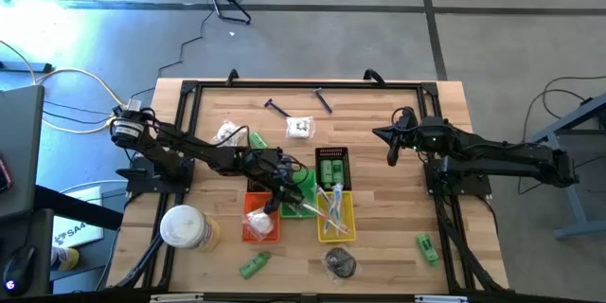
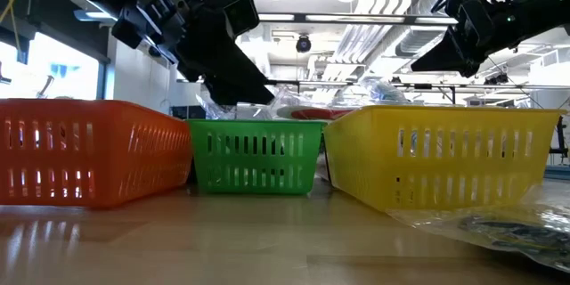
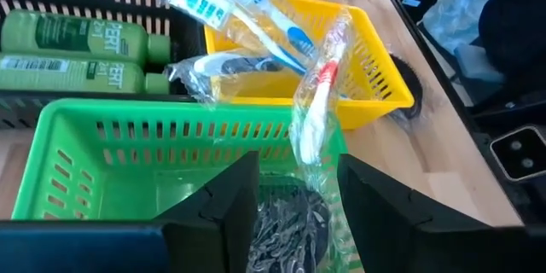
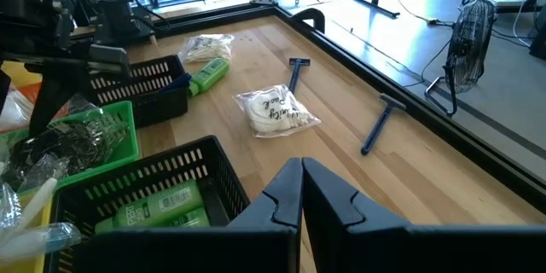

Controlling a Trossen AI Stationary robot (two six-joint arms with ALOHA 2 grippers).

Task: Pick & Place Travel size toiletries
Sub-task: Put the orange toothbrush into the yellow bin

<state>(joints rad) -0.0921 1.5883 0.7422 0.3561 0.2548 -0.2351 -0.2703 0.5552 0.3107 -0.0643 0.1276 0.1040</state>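
My left gripper [image 1: 284, 195] [image 3: 297, 222] hovers over the green basket [image 3: 128, 153], part open above a clear bag of thin dark pieces [image 3: 286, 232]. Wrapped toothbrushes [image 3: 247, 17] stick out of the yellow basket [image 3: 375, 60]. One red-and-white toothbrush [image 3: 317, 94] leans across the green basket's rim. Two green tubes [image 3: 77, 51] lie in the black basket [image 1: 331, 166]. On the far side of the table lie a wrapped white piece [image 4: 273, 111], two razors [image 4: 296, 72] [image 4: 380, 124] and a green tube [image 4: 207, 75]. My right gripper [image 1: 392, 151] [image 4: 301, 179] waits shut, raised over the table's right part. My left gripper has the red-and-white toothbrush's wrapped end between its two fingers [image 3: 222, 213], coming from above and pointing down. The bag lies in the green basket; whether it rests on the bottom, I cannot tell.
The orange basket [image 1: 260, 220] holds wrapped white pieces. A round white-and-yellow container [image 1: 185, 227] stands at the near left. Near the table's front edge lie two green tubes [image 1: 254, 265] [image 1: 427, 247] and a dark wrapped bundle [image 1: 340, 262]. A dark frame [image 1: 189, 90] borders the table.
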